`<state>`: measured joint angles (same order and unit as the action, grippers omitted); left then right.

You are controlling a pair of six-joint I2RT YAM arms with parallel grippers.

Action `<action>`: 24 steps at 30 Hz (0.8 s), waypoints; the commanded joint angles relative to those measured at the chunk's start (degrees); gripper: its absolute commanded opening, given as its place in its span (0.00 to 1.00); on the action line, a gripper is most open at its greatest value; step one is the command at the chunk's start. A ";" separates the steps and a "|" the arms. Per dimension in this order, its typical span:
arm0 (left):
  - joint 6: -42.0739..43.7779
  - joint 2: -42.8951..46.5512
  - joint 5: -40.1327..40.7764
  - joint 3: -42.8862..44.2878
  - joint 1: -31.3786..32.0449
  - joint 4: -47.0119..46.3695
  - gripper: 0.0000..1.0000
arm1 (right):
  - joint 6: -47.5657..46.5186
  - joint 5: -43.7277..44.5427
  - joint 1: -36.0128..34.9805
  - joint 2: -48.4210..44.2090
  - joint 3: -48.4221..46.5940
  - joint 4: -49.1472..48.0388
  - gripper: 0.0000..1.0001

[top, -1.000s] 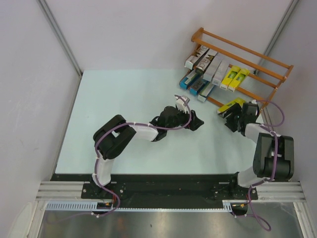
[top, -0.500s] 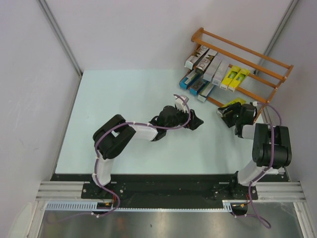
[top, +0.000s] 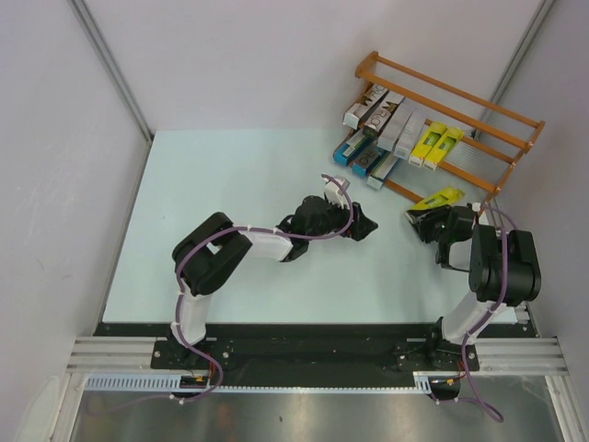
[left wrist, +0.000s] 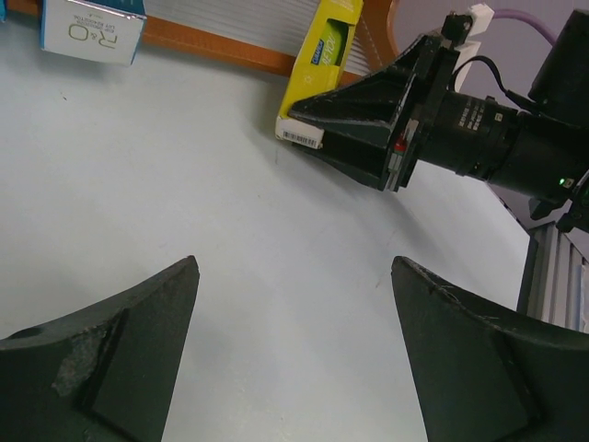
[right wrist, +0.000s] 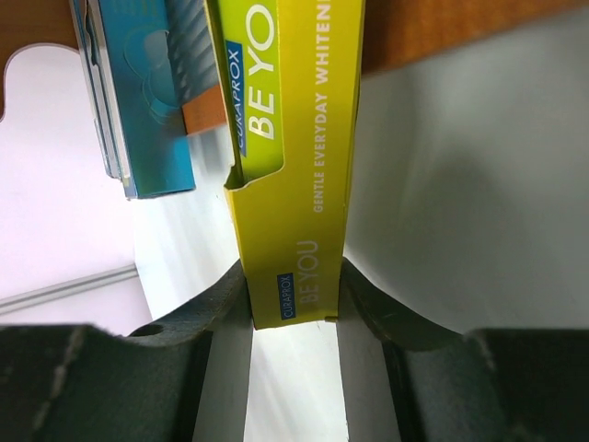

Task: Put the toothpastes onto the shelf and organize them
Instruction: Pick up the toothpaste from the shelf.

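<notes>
The orange-brown wooden rail shelf [top: 451,92] is standing ahead of your right gripper [right wrist: 293,295], which is clamping the near end of a long yellow cardboard toothpaste carton [right wrist: 290,166], likely so it slides in lengthwise. Its long axis is running back at an angle from the fingertips, far end crossing the shelf's front edge. Your left gripper [left wrist: 294,304] is hanging spread and empty.

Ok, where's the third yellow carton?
The yellow carton is clamped in the right gripper at the top view's far right, its far end over the front rail of the shelf, right of the blue cartons.
</notes>
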<state>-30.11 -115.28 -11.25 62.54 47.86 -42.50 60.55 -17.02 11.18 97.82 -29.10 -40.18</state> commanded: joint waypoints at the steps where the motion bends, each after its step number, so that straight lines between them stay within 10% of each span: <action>1: -1.70 3.40 -1.23 -1.63 -0.92 -4.78 0.91 | -2.80 -0.04 0.51 -6.22 1.85 -0.08 0.28; 24: -4.17 3.84 -2.99 -4.54 -2.50 -9.35 0.94 | -21.52 -14.18 -0.55 -41.30 -0.33 39.21 0.23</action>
<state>-33.54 -114.32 -12.84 58.43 45.69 -48.84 43.57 -26.83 10.92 59.42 -26.37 -5.50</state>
